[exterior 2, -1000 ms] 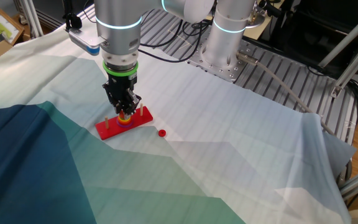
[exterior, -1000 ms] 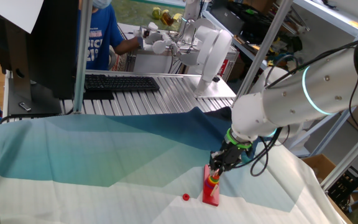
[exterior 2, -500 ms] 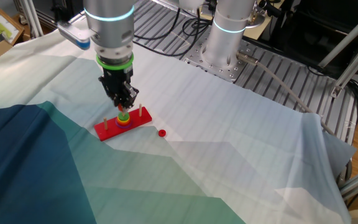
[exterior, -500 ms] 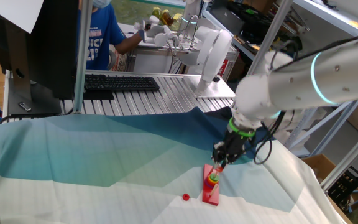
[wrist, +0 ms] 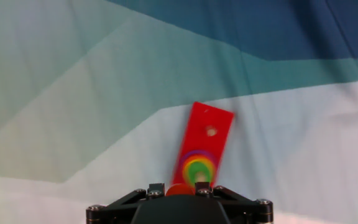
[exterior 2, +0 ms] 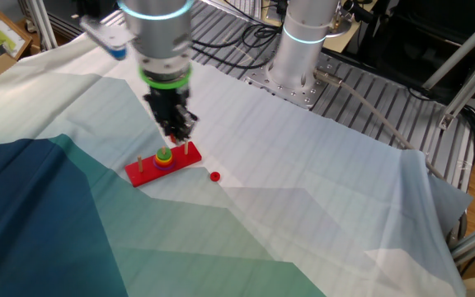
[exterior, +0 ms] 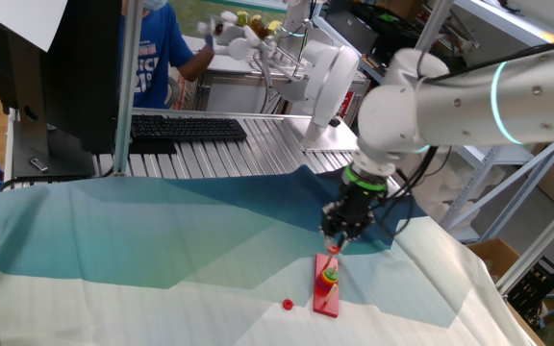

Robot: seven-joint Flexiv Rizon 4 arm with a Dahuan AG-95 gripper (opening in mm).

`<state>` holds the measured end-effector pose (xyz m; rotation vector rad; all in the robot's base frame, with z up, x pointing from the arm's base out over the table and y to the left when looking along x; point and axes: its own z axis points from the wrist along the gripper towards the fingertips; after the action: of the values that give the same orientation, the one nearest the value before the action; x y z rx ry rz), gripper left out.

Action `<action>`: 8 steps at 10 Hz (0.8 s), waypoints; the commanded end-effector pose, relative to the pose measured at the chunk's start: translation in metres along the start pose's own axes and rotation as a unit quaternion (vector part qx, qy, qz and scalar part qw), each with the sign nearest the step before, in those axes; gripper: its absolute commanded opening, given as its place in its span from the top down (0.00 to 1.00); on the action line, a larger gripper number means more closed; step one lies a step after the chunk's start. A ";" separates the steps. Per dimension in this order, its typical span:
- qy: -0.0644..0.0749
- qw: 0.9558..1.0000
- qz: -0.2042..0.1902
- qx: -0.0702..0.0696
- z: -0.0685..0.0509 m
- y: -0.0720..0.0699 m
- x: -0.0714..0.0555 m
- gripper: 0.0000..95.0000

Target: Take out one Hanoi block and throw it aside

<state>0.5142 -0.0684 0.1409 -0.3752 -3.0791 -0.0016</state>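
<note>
The red Hanoi base point(exterior: 326, 299) lies on the cloth with a ring stack point(exterior: 328, 277), green on top. It also shows in the other fixed view point(exterior 2: 150, 170) and in the hand view point(wrist: 207, 132). My gripper point(exterior: 335, 244) hangs a little above the stack, shut on a small orange-red block point(wrist: 178, 189) between the fingers. In the other fixed view the gripper point(exterior 2: 181, 138) sits just above and to the right of the stack point(exterior 2: 163, 156). A small red block point(exterior: 288, 305) lies loose on the cloth beside the base.
The table is covered by a blue, teal and white cloth point(exterior: 162, 240). A keyboard point(exterior: 187, 127) and a slatted metal surface lie at the back. A person in blue point(exterior: 157, 53) stands behind. The arm's base point(exterior 2: 297, 49) stands at the far edge.
The gripper has risen off the stack and drifted away from it, carrying the orange-red block. The green ring now shows on top of the stack.
</note>
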 end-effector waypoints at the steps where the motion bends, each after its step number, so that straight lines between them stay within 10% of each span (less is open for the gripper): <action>1: -0.002 0.999 0.039 0.009 -0.009 0.033 0.019 1.00; 5: -0.011 0.996 0.089 0.019 -0.006 0.076 0.065 1.00; 8: -0.008 0.993 0.112 0.022 -0.006 0.083 0.078 1.00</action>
<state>0.4581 0.0303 0.1492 -0.7104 -3.0299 0.0730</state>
